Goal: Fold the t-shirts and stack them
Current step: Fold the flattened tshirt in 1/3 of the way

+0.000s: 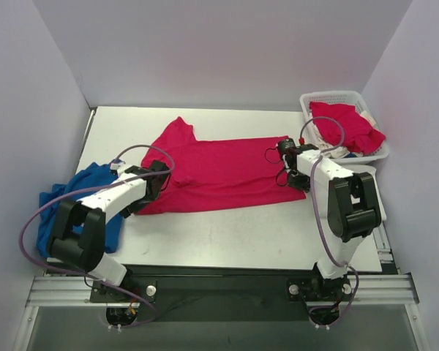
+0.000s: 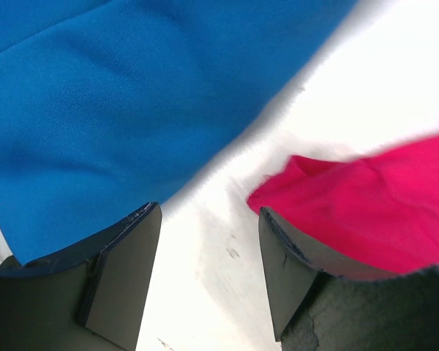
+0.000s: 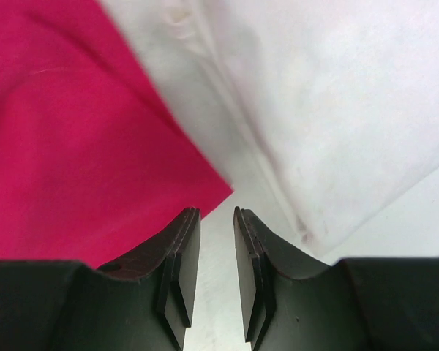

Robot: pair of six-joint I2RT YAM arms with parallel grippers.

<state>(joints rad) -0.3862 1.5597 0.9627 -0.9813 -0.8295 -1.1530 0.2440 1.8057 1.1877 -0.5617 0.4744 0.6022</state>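
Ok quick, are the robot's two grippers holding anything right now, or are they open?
Left gripper: open, holding nothing; red t-shirt edge by one finger.
Right gripper: nearly closed, thin gap, nothing in it.

No legible text, label, brand, number or sign appears in any view. The red t-shirt [image 1: 219, 175] and the white basket [image 1: 336, 97] to its right show plain surfaces only.

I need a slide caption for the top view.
White left arm and right arm reach opposite ends of a pinkish-red cloth t-shirt laid on a white table.
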